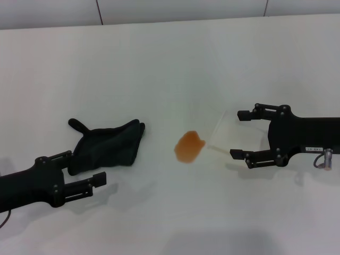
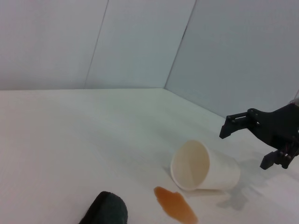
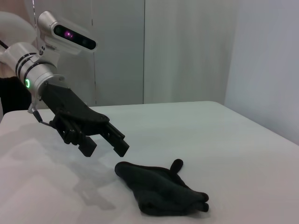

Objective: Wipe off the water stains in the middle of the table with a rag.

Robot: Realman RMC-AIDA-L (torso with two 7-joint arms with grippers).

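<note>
The rag [image 1: 106, 146] lies flat on the white worktop [image 1: 159, 64], toward the robot's left, well short of the far edge. The orange-brown spill [image 1: 189, 147] sits near the middle, just beside a tipped white cup [image 2: 203, 167]. The left tool [image 1: 84, 172] hovers open at the rag's near side, gripping nothing. The right tool [image 1: 243, 134] waits open by the cup, also gripping nothing. To pick up cleanly, the left tool should probably drop over a raised fold, close firmly, then drag the cloth across the spill without nudging the cup.
</note>
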